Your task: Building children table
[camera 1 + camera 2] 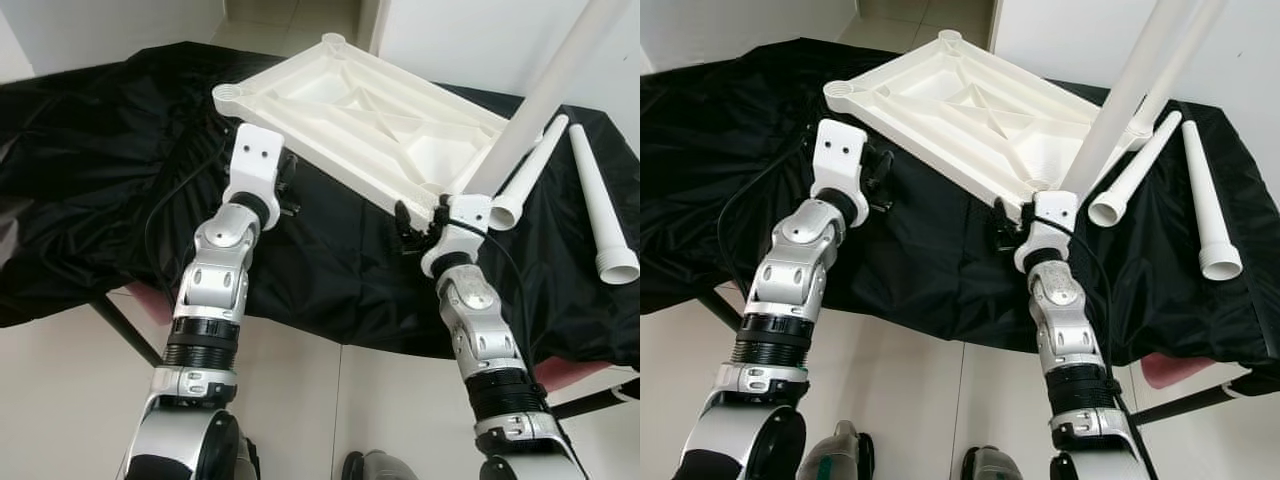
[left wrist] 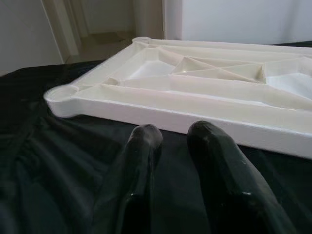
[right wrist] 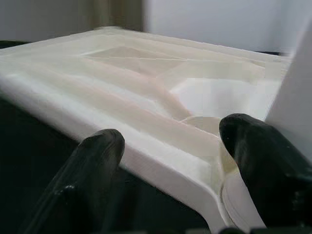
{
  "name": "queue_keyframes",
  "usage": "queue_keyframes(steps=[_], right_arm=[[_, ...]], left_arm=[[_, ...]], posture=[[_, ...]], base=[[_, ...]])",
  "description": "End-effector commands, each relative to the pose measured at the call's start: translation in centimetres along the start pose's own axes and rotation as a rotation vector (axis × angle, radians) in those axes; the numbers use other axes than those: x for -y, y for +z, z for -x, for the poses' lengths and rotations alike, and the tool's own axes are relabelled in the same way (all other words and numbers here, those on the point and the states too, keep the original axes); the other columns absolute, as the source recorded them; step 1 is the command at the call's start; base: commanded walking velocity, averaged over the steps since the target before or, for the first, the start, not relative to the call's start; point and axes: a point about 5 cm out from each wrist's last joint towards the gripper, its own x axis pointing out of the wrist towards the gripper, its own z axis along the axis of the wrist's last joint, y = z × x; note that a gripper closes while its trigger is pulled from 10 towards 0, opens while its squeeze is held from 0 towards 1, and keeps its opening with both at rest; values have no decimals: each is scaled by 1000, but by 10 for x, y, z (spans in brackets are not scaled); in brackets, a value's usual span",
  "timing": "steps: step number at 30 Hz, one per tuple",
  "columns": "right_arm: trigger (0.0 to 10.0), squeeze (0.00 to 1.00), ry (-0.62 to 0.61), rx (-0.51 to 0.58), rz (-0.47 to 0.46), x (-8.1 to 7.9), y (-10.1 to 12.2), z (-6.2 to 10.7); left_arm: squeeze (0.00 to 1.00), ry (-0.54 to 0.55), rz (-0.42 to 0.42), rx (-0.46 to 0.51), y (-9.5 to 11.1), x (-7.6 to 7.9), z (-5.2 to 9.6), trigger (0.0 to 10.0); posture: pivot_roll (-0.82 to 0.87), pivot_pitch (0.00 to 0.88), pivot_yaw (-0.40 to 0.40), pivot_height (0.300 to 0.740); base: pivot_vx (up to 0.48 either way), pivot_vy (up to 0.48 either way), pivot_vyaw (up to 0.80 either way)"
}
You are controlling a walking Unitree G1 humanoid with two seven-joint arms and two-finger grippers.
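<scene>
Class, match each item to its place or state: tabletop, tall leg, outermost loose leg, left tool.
1 white ribbed plastic tabletop
2 tall white plastic leg tube
3 outermost loose white leg tube
4 left tool

a stands at the corner by the right tool
b lies flat, right of the tabletop
c by the tabletop's long near edge
d underside up on the black cloth

Pairs: 1-d, 2-a, 3-b, 4-c

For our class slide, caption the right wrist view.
Right gripper open astride the corner of the upturned white tabletop, beside a standing table leg.
</scene>
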Motion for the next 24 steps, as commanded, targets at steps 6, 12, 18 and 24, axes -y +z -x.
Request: queue_keyframes(steps=[6,12,18,24], right_arm=[[10000,0,-247,-38,-8,44,-9,4],[10000,0,-204,-36,-15,37,-11,5],[10000,0,1,-41,-33,10,-10,1],[10000,0,62,-36,-21,2,-6,-5]], left_arm=[[0,121,-14,-13,-4,-4,2,10000],[0,111,-22,-15,-5,-4,3,10000],[0,101,-30,-10,-3,-3,0,10000],[0,98,-42,-7,-1,-1,-1,10000]], posture=[[60,31,-28,740],[56,34,-26,740],[49,41,-25,740],[52,48,-34,740]], base=[[0,0,0],[0,0,0],[0,0,0],[0,0,0]])
